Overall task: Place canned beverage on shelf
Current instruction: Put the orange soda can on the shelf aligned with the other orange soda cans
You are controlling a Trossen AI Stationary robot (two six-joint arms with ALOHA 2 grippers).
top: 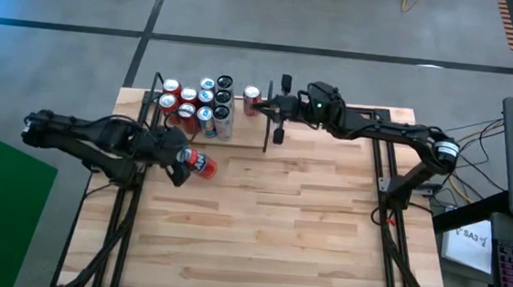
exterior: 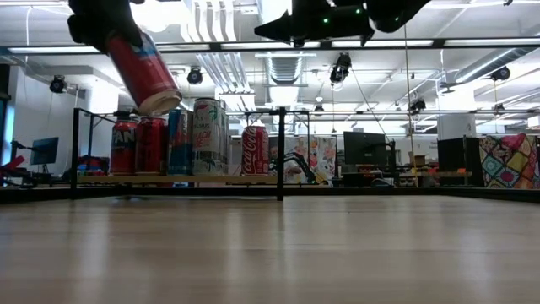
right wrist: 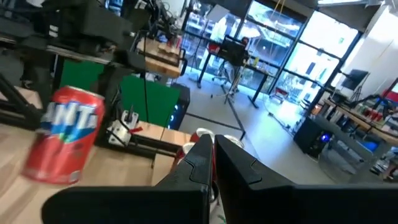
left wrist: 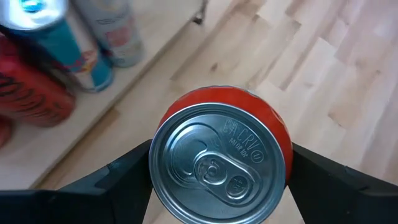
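Red can (top: 202, 164) clamped in left end effector (top: 181, 163); cans (top: 197, 102) on shelf (top: 239, 128).

My left gripper (top: 180, 160) is clamped on a red can (top: 202, 165), held tilted above the bare table (top: 286, 237), which lies open toward the near edge. The shelf (top: 249, 125) runs along the far edge. Its left bay is crowded with a cluster of upright cans (top: 197, 103), which blocks entry there. The black divider rod (exterior: 280, 152) stands just right of a lone cola can (top: 252, 99). My right gripper (top: 273, 108), fingers together, hangs over the divider, obstructing the approach from above. The shelf board ends at the divider.
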